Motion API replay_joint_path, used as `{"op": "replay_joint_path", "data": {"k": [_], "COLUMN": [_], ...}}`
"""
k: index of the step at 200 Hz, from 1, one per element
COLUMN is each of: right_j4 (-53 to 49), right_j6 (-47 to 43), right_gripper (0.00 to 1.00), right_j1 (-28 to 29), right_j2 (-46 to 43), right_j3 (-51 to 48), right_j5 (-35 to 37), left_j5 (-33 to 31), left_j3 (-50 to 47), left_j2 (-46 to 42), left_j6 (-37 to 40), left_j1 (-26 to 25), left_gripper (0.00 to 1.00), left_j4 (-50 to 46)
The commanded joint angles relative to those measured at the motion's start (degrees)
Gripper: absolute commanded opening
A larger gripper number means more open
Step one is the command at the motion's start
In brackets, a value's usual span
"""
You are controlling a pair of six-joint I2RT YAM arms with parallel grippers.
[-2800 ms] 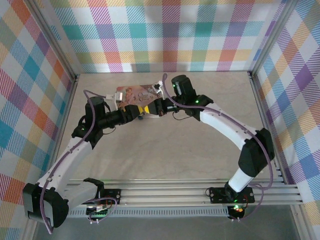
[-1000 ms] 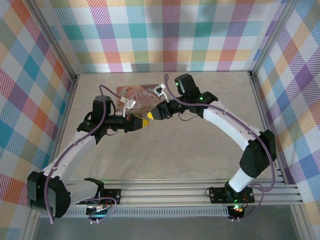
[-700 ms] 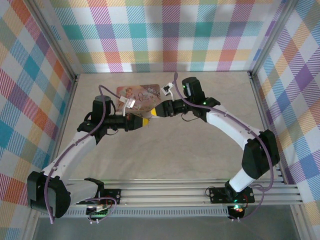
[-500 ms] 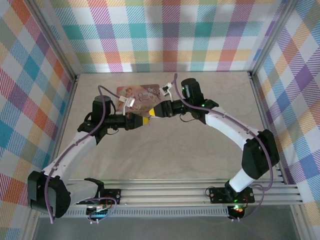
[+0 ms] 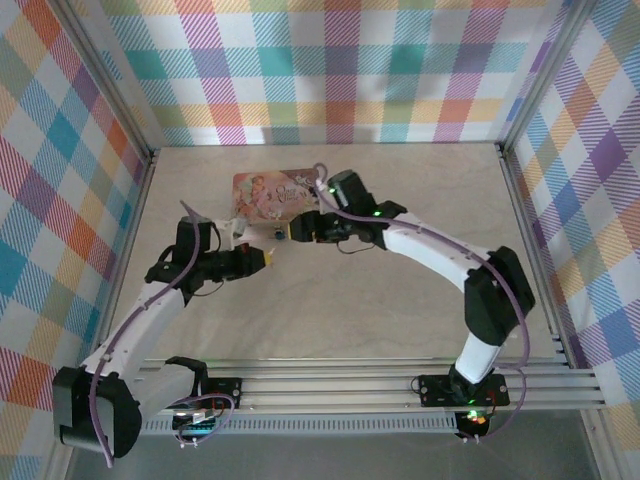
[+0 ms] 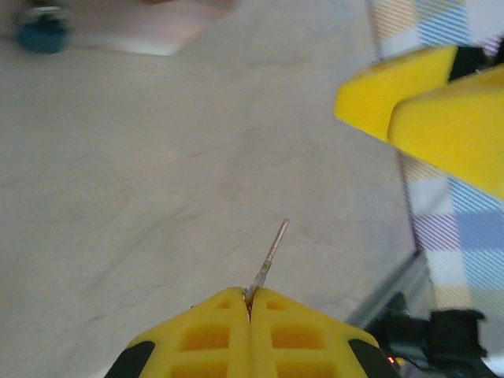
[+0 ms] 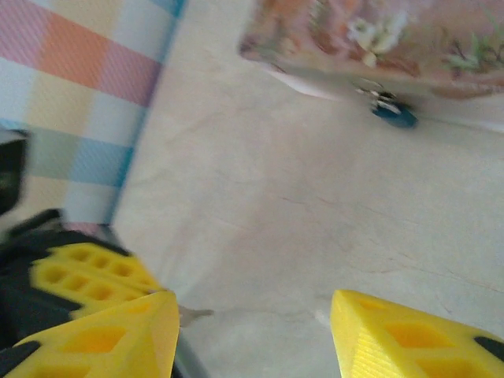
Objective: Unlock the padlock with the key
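The key [image 6: 270, 250] is a thin metal blade sticking out from my left gripper [image 6: 250, 293], which is shut on it, with its tip over bare table. From above, my left gripper [image 5: 267, 256] hovers a little in front of the pink illustrated tin box [image 5: 275, 190]. The padlock [image 7: 392, 115], a small blue body with a metal shackle, sits at the tin's front edge [image 5: 277, 233] [image 6: 41, 35], free of both grippers. My right gripper [image 5: 294, 231] [image 7: 252, 315] is open just right of the padlock, with nothing between its yellow fingers [image 6: 425, 102]. The key tip [image 7: 193, 313] pokes out beside one of them.
The tin box [image 7: 370, 35] lies flat toward the back of the beige table [image 5: 330, 300]. Plaid walls [image 5: 60, 200] enclose the sides and back. An aluminium rail [image 5: 350, 385] runs along the near edge.
My left gripper has pulled back toward the near left with the key, away from the tin. My right gripper has moved down, let go of the padlock and widened its jaws.
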Motion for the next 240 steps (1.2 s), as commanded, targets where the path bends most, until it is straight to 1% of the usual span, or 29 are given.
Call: {"op": "replay_joint_path", "data": {"k": [1, 18, 46, 61, 80, 91, 99, 128, 185, 218, 240], "right_j4": [-6.8, -6.4, -4.9, -4.7, -2.9, -2.2, -2.0, -2.6, -9.3, -9.7, -9.0], "right_j6": [1.8, 4.0, 4.9, 5.1, 5.4, 5.1, 4.8, 4.6, 6.5, 7.1, 7.1], "right_gripper": [0.55, 0.56, 0.56, 0.56, 0.56, 0.56, 0.56, 0.56, 0.59, 0.59, 0.57], "right_j1": [4.1, 6.9, 10.5, 11.0, 11.0, 11.0, 11.0, 10.9, 10.9, 10.8, 10.7], "right_j2": [5.0, 9.1, 15.9, 18.8, 20.8, 21.8, 22.6, 26.2, 33.6, 34.6, 35.1], "right_j3": [3.7, 5.6, 10.0, 12.8, 14.1, 15.0, 15.8, 20.3, 30.5, 31.4, 31.4], "right_j5": [16.2, 22.2, 28.5, 31.3, 34.3, 35.7, 36.2, 36.7, 39.6, 40.7, 40.6], "left_j5": [-7.1, -9.0, -10.6, -10.1, -9.3, -8.2, -7.5, -8.4, -9.3, -8.9, -8.8], "left_j3": [-2.3, -4.2, -5.6, -5.5, -5.7, -6.6, -6.9, -7.9, -10.0, -9.7, -9.7], "left_j2": [-3.2, -5.4, -7.3, -7.6, -7.6, -7.7, -7.7, -7.4, -9.9, -9.8, -9.8], "left_j6": [-1.9, -3.5, -5.1, -4.5, -3.0, -3.7, -4.2, -4.2, -6.1, -5.8, -5.7], "left_j1": [2.5, 3.1, 3.1, 3.1, 3.1, 3.1, 3.1, 3.1, 3.1, 3.1, 3.1], "left_gripper": [0.00, 0.00, 0.00, 0.00, 0.00, 0.00, 0.00, 0.00, 0.00, 0.00, 0.00], "left_j4": [-7.4, -7.1, -7.3, -8.6, -10.7, -9.9, -8.9, -8.5, -7.4, -7.4, -7.5]}}
